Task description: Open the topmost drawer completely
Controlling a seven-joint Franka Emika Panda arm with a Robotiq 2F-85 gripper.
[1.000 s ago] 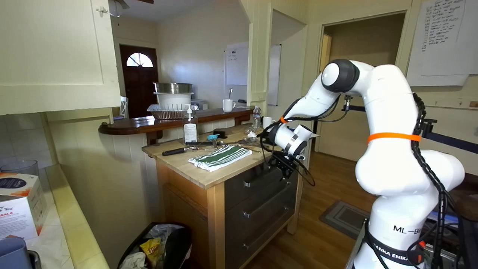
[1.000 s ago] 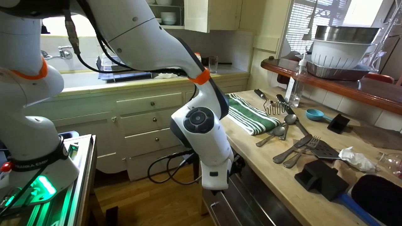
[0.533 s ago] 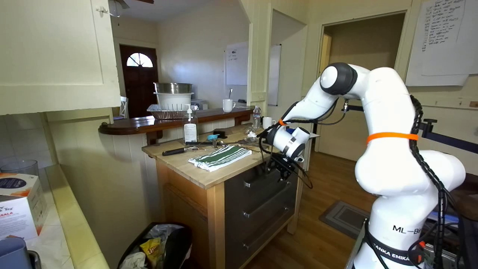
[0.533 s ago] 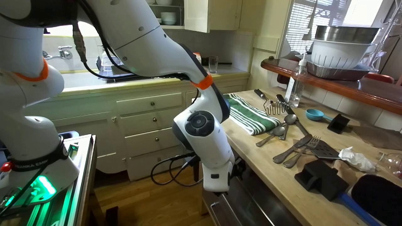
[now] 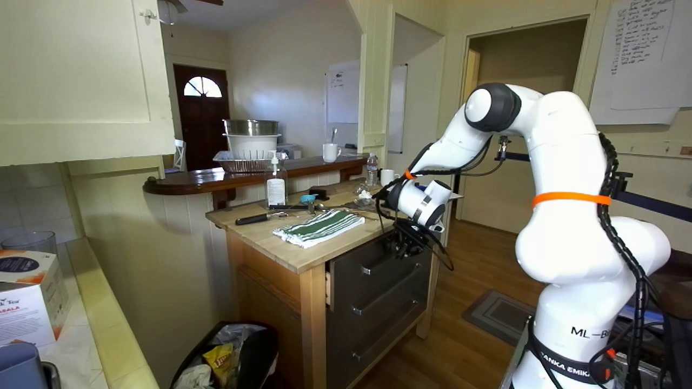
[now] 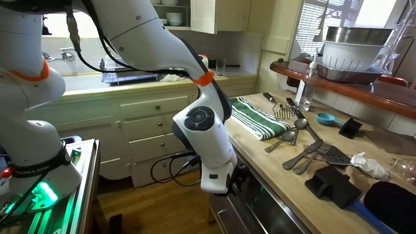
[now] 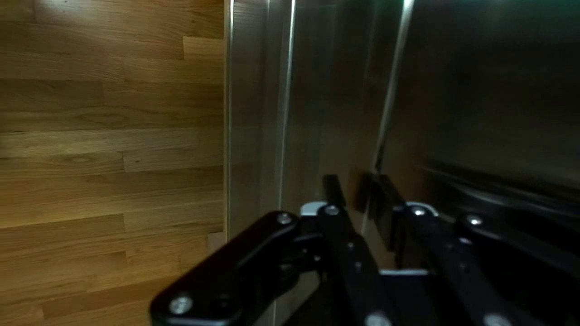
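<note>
The topmost drawer [image 5: 346,285] stands slightly out of the cabinet; a strip of its pale wood side [image 5: 327,290] shows at the left. Its slim handle [image 5: 367,269] runs towards my gripper [image 5: 405,251], which is at the drawer front. In the wrist view, a silvery bar that looks like this handle [image 7: 392,77] reaches one fingertip of my gripper [image 7: 358,183] and shows again between the fingers. The jaws are drawn in, with a gap still visible. Whether the handle is touched cannot be told. In an exterior view the hand hides the fingertips.
The deeper lower drawers [image 5: 351,335] are shut. On the wooden countertop [image 5: 294,258] above lie a green striped towel [image 5: 330,226] and loose utensils such as a knife [image 6: 299,157]. A trash bin [image 5: 197,348] stands beside the cabinet.
The topmost drawer, flush half a second ago, has come out a little. My hand has first dipped slightly, then risen and drawn back from the cabinet.
</note>
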